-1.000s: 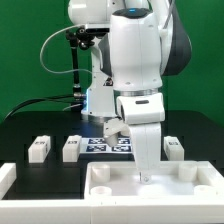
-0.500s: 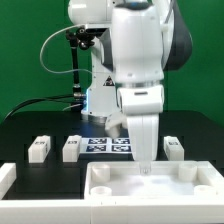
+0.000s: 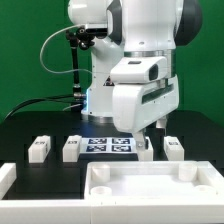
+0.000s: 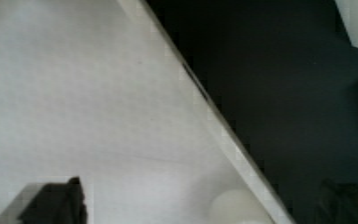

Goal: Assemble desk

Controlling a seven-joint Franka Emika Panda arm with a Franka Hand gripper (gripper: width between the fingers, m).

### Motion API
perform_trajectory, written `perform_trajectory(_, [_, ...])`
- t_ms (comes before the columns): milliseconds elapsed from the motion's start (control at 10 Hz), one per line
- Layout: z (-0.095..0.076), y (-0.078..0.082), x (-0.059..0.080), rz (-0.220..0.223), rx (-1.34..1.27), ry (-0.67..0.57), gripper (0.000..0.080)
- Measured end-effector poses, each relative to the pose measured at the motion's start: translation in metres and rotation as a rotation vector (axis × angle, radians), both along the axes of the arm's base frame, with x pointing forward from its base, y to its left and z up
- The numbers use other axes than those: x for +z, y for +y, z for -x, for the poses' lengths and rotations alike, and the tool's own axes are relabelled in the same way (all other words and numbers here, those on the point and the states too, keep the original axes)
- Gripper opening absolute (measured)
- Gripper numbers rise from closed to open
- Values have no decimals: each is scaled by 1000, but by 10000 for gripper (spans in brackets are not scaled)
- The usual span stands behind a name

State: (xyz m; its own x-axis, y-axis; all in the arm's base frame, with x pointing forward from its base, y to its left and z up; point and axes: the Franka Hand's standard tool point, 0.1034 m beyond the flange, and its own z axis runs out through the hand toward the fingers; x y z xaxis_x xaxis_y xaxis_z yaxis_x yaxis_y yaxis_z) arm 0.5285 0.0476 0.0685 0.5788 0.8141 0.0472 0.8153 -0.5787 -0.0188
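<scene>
Over desk panel (image 3: 140,195) edge — jaws wide apart, empty; fingertips (image 4: 51,203) cropped, wrist view blurred.

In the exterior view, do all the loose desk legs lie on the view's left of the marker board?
No: one leg lies to the exterior view's right of the marker board.

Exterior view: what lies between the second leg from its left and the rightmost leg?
The marker board, flat on the table; the robot arm hangs over the end nearer the rightmost leg. Only the exterior view shows it.
</scene>
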Motion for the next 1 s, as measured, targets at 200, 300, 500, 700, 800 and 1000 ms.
perform_trajectory(200, [-1, 1, 0, -11, -133, 4, 649])
perform_trajectory(300, [-1, 1, 0, -13, -176, 7, 649])
perform_trajectory(500, [3, 12, -3, -25, -407, 8, 649])
perform_trajectory(700, [30, 67, -11, -35, -618, 50, 649])
perform_trajectory(800, [33, 85, -10, -40, -732, 59, 649])
perform_trajectory(1000, [38, 101, -13, -40, -764, 72, 649])
